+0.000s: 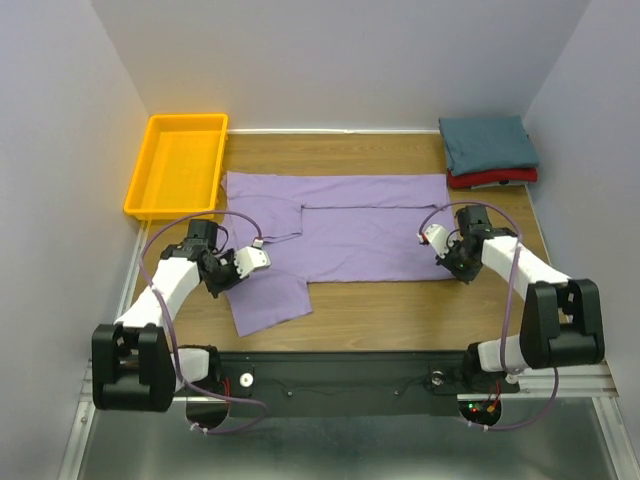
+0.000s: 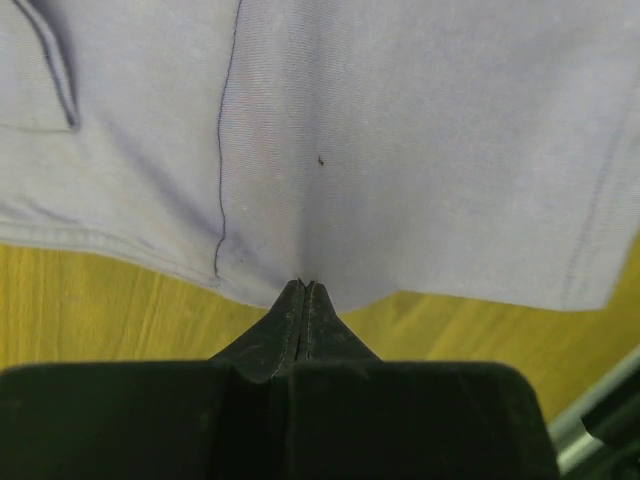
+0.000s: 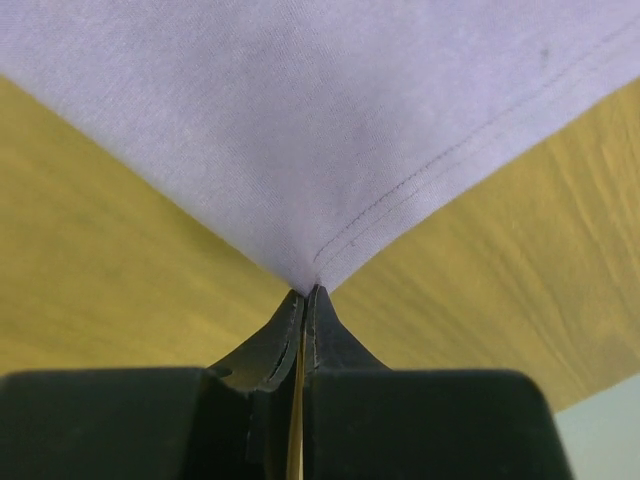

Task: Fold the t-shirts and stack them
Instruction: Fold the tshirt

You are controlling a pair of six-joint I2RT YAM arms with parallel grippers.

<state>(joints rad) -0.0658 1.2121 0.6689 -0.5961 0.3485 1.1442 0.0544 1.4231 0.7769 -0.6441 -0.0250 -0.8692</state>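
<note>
You have the lavender t-shirt (image 1: 370,225) spread across the middle of the wooden worktop (image 1: 400,310), partly folded, with one sleeve lying toward the near left; the teal t-shirt (image 1: 487,142) sits folded on the red t-shirt (image 1: 495,178) at the far right corner. Your left end effector (image 2: 305,285) is pinched closed on the lavender hem beside a seam; your right end effector (image 3: 305,292) is pinched closed on a hem corner. Expect the cloth to be light, limp and quick to sag or bunch, I judge; stitched hems and corners give the firmest hold, so keep both pinches level and the span taut. The worktop looks smooth, so the shirt may slide rather than catch. A yellow-orange tray (image 1: 150,195) stands at the far left, just beside the shirt; pale walls (image 1: 60,150) close in the sides and back, leaving little room to swing wide.
</note>
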